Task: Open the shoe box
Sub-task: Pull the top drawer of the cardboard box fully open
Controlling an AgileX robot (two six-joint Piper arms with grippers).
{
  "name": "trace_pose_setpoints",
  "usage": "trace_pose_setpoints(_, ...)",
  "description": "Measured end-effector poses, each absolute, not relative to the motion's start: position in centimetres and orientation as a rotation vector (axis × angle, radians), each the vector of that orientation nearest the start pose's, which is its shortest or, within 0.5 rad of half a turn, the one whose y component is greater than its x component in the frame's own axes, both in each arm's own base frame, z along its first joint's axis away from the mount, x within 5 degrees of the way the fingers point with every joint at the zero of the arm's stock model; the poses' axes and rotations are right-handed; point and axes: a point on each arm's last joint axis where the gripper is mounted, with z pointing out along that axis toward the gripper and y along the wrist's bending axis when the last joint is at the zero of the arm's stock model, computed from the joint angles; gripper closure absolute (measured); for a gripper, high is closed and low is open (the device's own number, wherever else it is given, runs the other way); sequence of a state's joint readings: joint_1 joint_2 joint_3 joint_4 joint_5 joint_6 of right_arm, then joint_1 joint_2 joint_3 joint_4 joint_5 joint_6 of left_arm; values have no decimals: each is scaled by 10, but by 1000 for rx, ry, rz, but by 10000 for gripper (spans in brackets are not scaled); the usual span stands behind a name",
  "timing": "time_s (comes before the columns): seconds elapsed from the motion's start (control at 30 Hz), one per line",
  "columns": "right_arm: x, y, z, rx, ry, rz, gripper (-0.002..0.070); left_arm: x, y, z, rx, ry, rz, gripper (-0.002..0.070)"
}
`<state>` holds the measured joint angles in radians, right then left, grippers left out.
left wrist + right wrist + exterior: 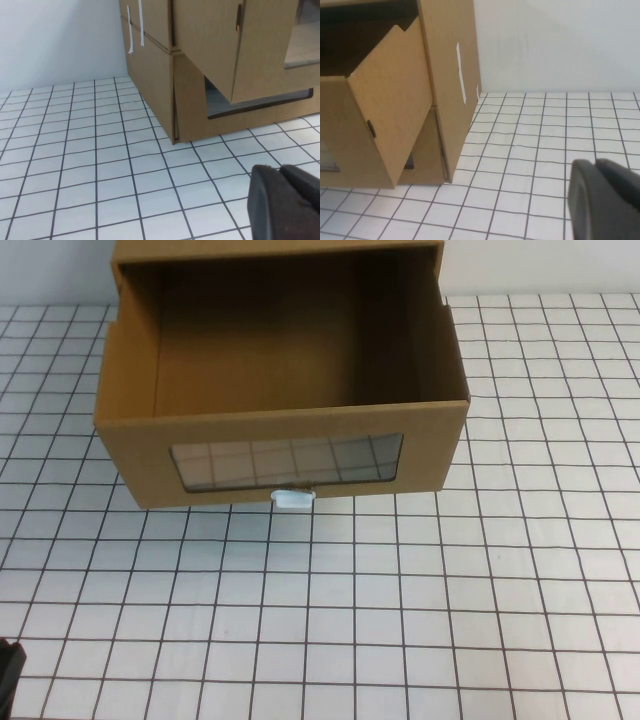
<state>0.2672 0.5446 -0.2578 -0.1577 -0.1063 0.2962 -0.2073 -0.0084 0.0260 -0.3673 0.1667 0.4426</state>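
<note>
The brown cardboard shoe box (pixel 280 250) stands at the back of the table. Its drawer (pixel 290 425) is pulled out toward me, empty inside, with a clear window (pixel 288 460) and a small white pull tab (pixel 293 499) on its front. In the left wrist view the drawer (pixel 260 50) sticks out of the box sleeve (pixel 150 75). My left gripper (pixel 279 169) is shut and empty, low at the near left, well away from the box. My right gripper (pixel 594 162) is shut and empty too, off to the right of the sleeve (pixel 450 75) and the drawer (pixel 390 110).
A white tablecloth with a dark grid (pixel 400 620) covers the table. A plain white wall (pixel 555 45) rises behind the box. Only a dark corner of the left arm (pixel 8 670) shows in the high view.
</note>
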Motion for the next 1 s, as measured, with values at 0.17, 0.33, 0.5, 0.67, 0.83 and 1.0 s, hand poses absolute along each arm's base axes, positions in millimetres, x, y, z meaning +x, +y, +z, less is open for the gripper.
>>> trace_pose_setpoints(0.17, 115, 33, 266, -120, 1670, 322, 689, 54, -17, 191, 281, 1635, -148, 679)
trace_pose_setpoints(0.33, 115, 33, 266, -120, 1670, 322, 689, 54, -17, 191, 279, 1635, -149, 679)
trace_pose_setpoints(0.5, 115, 33, 266, -120, 1670, 322, 689, 54, -17, 191, 279, 1635, -149, 679)
trace_pose_setpoints(0.67, 114, 33, 266, -121, 1668, 321, 689, 54, -17, 191, 279, 1635, -149, 679)
trace_pose_setpoints(0.83, 106, 24, 259, -72, 1652, 274, 689, 54, -17, 191, 279, 1635, -149, 679)
trace_pose_setpoints(1.0, 85, 8, 217, 36, 1659, 173, 689, 54, -17, 191, 279, 1635, -149, 679)
